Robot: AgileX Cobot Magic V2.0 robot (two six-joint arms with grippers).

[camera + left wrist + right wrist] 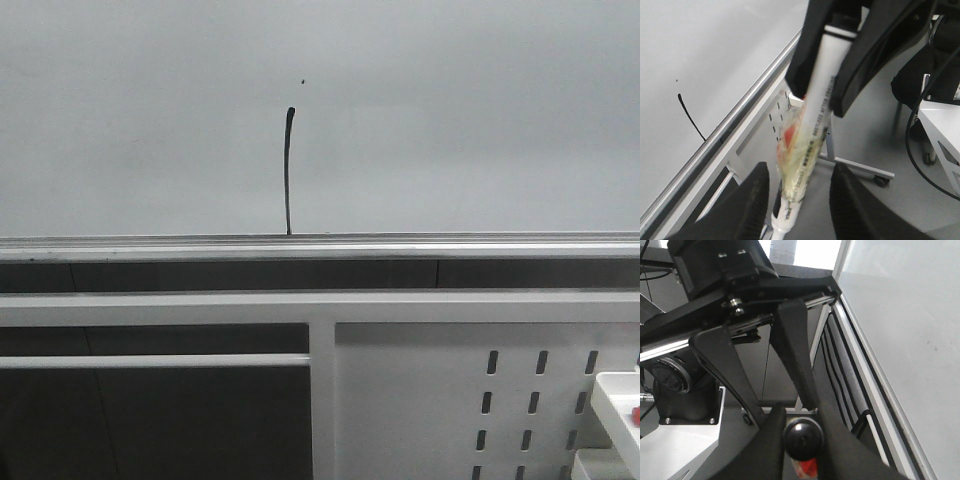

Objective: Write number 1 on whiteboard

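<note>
Ink stroke for the number 1 (289,172) sits on the whiteboard (120,110), running down to the silver rail (480,240) along the board's lower edge, tiny black speck (302,82) just above it. Left claw (796,197) is open around a white marker (812,125) wrapped in yellowish tape. Right claw (801,432) grips the marker, its end black and round. Perforated white panel (440,400) hangs below.

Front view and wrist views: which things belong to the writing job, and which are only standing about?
Job: whiteboard, number 1, marker in the right end effector.

Standing about: perforated panel, black speck.
</note>
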